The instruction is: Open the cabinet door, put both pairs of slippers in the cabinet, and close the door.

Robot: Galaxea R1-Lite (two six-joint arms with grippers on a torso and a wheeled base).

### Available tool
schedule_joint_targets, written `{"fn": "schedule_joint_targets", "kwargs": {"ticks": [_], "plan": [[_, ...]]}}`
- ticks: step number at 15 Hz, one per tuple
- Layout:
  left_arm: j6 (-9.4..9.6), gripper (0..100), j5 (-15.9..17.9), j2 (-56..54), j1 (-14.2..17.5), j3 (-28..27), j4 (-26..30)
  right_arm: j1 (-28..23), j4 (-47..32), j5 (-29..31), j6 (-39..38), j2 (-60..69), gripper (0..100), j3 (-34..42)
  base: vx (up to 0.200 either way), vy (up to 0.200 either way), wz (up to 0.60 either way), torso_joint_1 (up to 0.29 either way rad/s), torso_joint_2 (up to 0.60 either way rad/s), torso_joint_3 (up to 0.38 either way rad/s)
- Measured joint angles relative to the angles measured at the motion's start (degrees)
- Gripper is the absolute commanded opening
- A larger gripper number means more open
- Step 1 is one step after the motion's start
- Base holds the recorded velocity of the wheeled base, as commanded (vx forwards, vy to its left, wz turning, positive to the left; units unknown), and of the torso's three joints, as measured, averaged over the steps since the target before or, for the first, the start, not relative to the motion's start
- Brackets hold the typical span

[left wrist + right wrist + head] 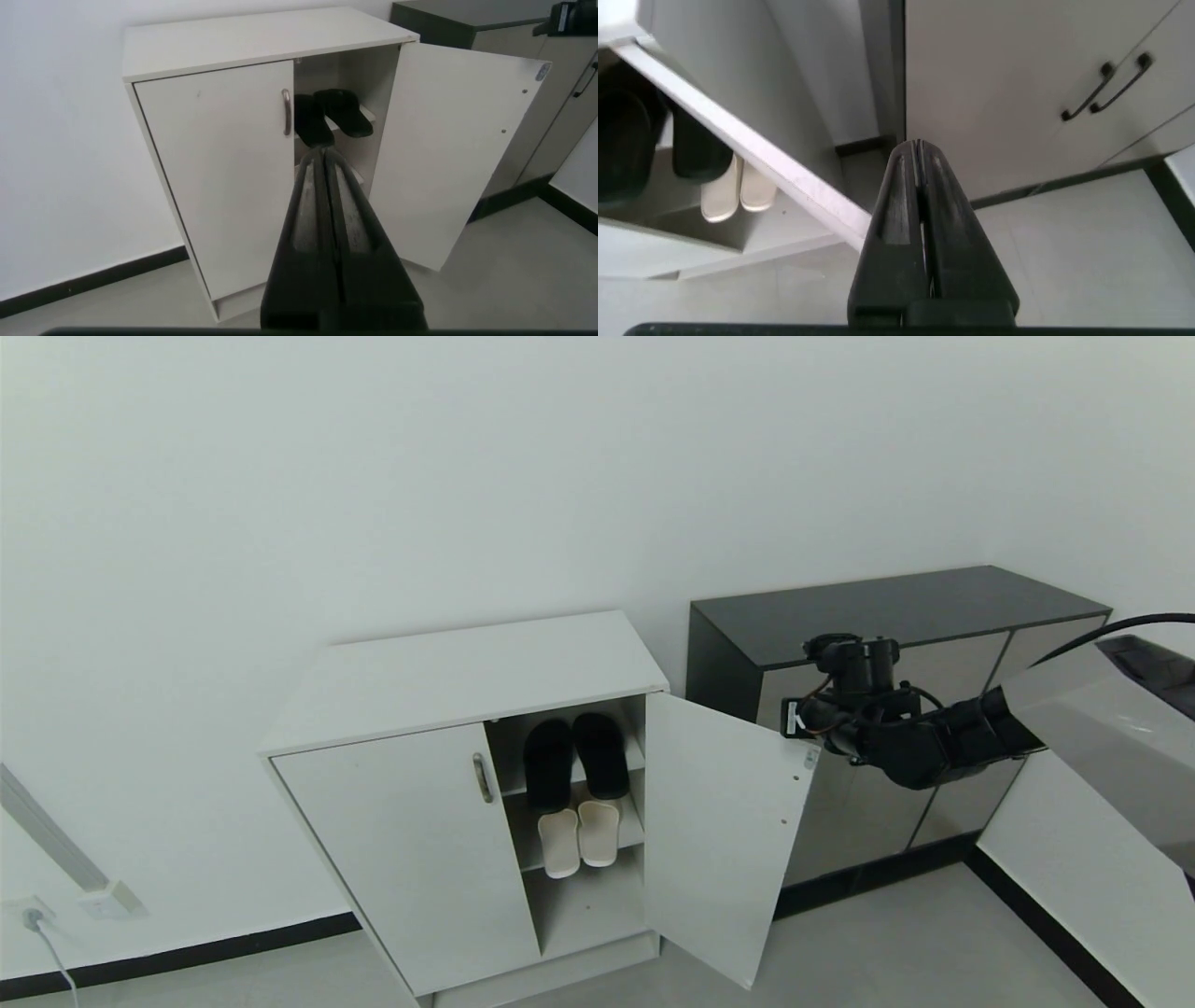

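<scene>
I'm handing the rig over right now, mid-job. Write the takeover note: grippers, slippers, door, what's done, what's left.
Left gripper: shut, empty, in front of the cabinet.
Right gripper: shut, empty, by the free edge of the open right door; contact unclear.
Black slippers on the upper shelf, white slippers on the middle shelf.
Done: door opened, both pairs in.
Left: close the right door.
</scene>
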State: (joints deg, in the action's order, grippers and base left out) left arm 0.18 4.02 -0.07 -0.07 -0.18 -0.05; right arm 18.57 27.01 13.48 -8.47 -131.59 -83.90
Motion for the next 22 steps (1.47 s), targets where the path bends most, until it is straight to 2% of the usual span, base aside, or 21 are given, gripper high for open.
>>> {"fn": "schedule_joint_targets", "kwargs": {"ticks": [14,17,22], "plan": [[0.00,0,0.00,0.00,-0.02,0.02,0.00,2.49,-2.85,0.09,-1.68,-1.11,0,2.30,0.000,0.000,0.00,0.000,0.00,0.000],[0.00,0,0.02,0.00,-0.02,0.02,-0.02,5.27,-2.52,0.28,-2.77,0.79,0,6.42,0.000,0.000,0.00,0.000,0.00,0.000],[0.00,0,0.02,0.00,-0.02,0.00,0.00,13.30,1.65,0.26,-3.56,5.07,0,14.82,0.000,0.000,0.00,0.000,0.00,0.000]]}}
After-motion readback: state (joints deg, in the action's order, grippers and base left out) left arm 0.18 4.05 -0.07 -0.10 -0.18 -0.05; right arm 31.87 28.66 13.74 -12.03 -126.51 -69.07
